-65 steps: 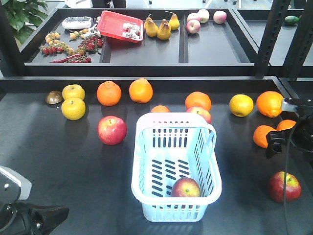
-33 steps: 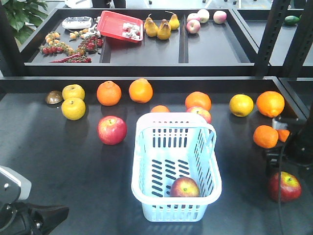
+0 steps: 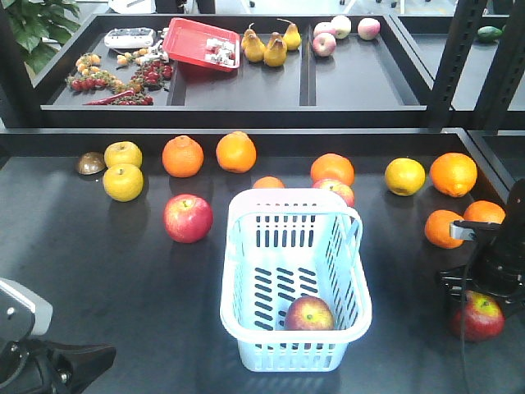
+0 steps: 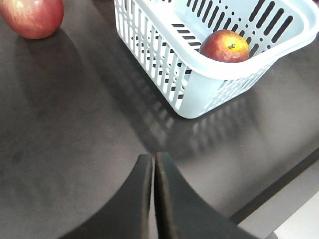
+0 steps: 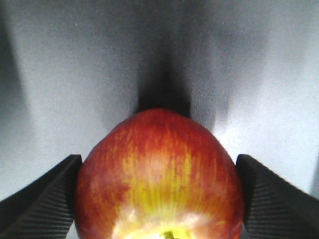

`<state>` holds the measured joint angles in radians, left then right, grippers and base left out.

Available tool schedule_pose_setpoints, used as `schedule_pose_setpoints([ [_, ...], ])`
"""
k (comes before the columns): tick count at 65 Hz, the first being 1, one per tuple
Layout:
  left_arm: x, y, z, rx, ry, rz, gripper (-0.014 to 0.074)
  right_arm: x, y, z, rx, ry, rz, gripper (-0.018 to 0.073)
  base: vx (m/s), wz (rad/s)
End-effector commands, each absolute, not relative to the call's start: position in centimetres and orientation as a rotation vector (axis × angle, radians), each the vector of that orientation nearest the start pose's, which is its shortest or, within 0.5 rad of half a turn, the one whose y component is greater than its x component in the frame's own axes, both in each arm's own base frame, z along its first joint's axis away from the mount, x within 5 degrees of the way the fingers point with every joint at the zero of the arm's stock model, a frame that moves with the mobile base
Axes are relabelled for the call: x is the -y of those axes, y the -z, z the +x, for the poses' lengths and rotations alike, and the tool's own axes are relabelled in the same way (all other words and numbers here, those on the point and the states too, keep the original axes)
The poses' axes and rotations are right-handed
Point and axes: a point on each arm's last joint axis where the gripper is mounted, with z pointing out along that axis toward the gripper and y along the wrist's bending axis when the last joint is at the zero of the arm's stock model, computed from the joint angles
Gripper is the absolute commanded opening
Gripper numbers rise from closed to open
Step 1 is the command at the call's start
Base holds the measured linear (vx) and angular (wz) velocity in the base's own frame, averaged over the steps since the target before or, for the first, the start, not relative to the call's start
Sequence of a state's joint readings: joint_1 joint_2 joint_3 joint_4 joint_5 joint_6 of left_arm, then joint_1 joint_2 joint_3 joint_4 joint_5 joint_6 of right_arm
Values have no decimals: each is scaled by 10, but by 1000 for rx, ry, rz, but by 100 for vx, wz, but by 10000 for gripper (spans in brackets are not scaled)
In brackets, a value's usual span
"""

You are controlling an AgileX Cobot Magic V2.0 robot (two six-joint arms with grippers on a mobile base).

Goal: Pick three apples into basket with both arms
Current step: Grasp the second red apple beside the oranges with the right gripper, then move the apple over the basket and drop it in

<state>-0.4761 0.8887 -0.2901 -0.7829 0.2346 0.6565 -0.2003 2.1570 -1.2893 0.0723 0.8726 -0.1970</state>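
**At the table's right edge, right gripper (image 3: 482, 289) straddles an apple (image 3: 484, 322)**

On the dark table (image 3: 98, 271) the pale blue basket (image 3: 234, 246) sits centre-front, long side running away from the camera, handle folded against the right rim. One apple in the basket (image 3: 309, 313), near-end corner area, stem up, resting on the slotted floor. A second apple, left of the basket (image 3: 188, 218), sits on the table, apart from the basket wall. The third apple is far right, on the table under the right gripper.

Right wrist view: the black fingers (image 5: 45, 199) are spread wide, one on each side of that apple, with their edges right at its skin. Cannot tell if they press or only flank it. The apple fills the space between them.

Left gripper (image 4: 153, 164): fingers pressed together, nothing between them, low over bare table well to the left of the basket's near-left corner. The left arm (image 3: 49, 361) is at the bottom-left corner of the front view.

Two oranges (image 3: 444, 228) lie just behind the right gripper.
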Motion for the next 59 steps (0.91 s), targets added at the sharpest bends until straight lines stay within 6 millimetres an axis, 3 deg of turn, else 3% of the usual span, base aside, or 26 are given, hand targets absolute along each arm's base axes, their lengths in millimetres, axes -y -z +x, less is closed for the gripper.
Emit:
schedule_pose_setpoints([
  [1,83,-217,133,-2180,501,445,-7,71,-118,371,-3150,-109,57,275,0,0],
  [14,83,-217,133,-2180,501,445,-7,59,-168,366,-3045,-247,-57,-16,0,0],
  [28,83,-217,133,-2179,500,444,-7,23,-244,346,-2827,-602,-222,-3,0,0],
  [41,83,-217,133,-2178,499,444,-7,-20,-292,320,-2724,-675,-416,-3,0,0],
  [51,83,-217,133,-2178,499,444,-7,-57,-311,299,-2673,-727,-575,-3,0,0],
  [59,83,-217,133,-2177,498,442,-7,-92,-304,285,-2637,-772,-677,-3,0,0],
])
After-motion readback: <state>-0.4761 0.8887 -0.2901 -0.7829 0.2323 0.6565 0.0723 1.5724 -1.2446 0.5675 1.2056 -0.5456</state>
